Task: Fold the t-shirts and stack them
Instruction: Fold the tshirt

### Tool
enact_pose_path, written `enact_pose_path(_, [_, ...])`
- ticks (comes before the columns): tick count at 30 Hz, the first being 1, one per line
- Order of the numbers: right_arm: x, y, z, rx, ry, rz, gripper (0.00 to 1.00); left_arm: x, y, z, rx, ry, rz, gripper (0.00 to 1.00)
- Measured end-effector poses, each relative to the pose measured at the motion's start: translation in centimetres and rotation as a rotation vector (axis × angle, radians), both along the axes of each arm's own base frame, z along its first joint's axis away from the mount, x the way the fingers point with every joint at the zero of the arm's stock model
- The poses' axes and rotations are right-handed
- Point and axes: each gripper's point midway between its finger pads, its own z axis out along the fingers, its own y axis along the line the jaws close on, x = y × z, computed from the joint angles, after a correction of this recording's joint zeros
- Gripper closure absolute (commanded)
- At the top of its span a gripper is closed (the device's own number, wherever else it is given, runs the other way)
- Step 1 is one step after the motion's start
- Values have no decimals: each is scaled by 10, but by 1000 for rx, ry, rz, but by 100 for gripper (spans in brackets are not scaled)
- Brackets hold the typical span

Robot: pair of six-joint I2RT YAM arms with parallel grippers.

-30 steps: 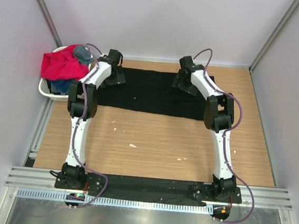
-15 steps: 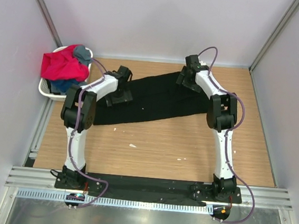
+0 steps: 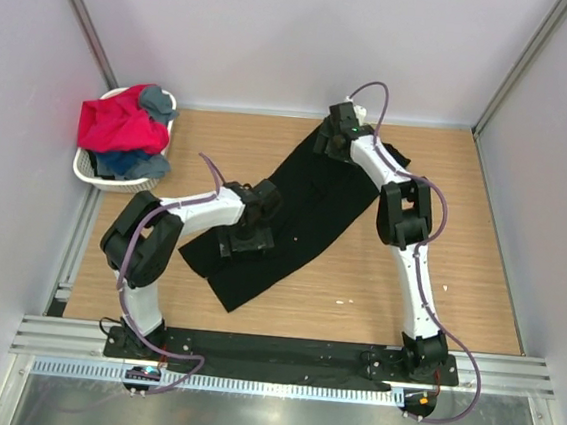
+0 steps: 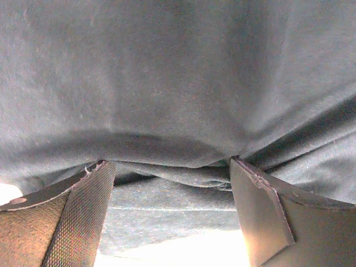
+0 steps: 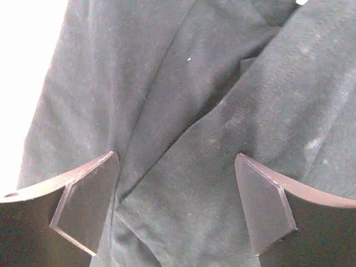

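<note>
The left gripper and right gripper stand spread, fingers pressed flat on the black t-shirt and pinching nothing. Keep the downward pressure even so the cloth slides without bunching. A second ago the folded strip lay straight across the far side — now it slants from far centre to near left.

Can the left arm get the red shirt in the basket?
Probably yes: the red shirt lies uncovered on top in the basket, on that arm's side, and the left gripper is open.
</note>
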Motion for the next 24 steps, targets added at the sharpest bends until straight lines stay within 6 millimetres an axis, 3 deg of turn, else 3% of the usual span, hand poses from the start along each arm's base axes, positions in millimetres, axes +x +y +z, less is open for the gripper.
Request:
enact_pose_path(8, [4,61,1,-20,-89,41,8,-45,-25,-1,-48,51,48,12])
enact_pose_path(12, [7,78,3,-1,-114,40,9,-72,-35,1,-104,88,205,7])
enact_pose_path(17, [10,84,5,23,-125,30,9,-100,-52,0,-160,163,433,6])
enact_pose_path(20, [13,88,5,39,-135,36,9,-99,-66,3,-192,181,508,7])
enact_pose_path(24, [19,99,8,78,-153,66,9,-71,-108,15,-246,160,511,7])
